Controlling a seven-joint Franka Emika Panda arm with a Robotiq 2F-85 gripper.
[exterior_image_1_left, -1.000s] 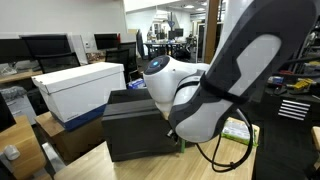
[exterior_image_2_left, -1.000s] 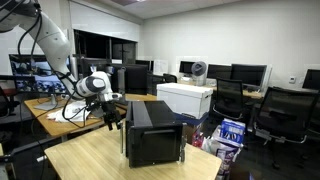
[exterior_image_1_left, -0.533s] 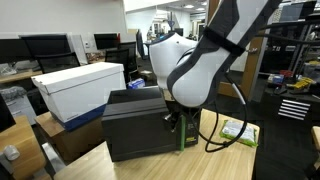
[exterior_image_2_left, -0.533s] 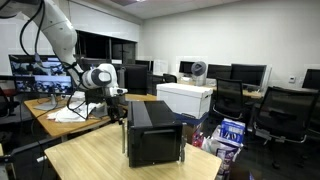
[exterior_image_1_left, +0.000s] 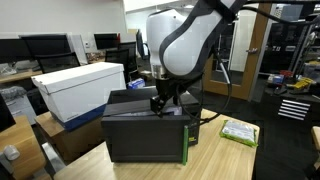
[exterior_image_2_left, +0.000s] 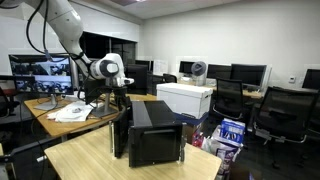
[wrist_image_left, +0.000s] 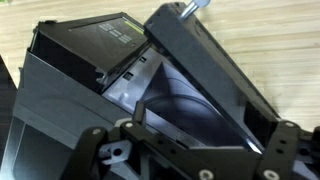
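Note:
A black box-shaped machine (exterior_image_1_left: 148, 130) (exterior_image_2_left: 152, 140) stands on the wooden table (exterior_image_1_left: 230, 160). My gripper (exterior_image_1_left: 160, 100) (exterior_image_2_left: 119, 95) hangs just above its top, at the edge nearest the arm. In the wrist view the machine (wrist_image_left: 80, 70) fills the frame, with its black door swung partly open sideways, showing a dark opening. My gripper (wrist_image_left: 190, 150) is open. Its two fingers (wrist_image_left: 100, 150) stand wide apart at the bottom edge, nothing between them, right over that opening.
A white box (exterior_image_1_left: 80, 85) (exterior_image_2_left: 187, 98) sits beyond the machine. A green packet (exterior_image_1_left: 238, 130) lies on the table beside it. Papers (exterior_image_2_left: 75, 112) lie on the desk under the arm. Office chairs (exterior_image_2_left: 280, 110) and monitors (exterior_image_1_left: 45, 48) ring the room.
The arm has swung across and risen, carrying the gripper from beside the machine to just above its top. The jaws have stayed open.

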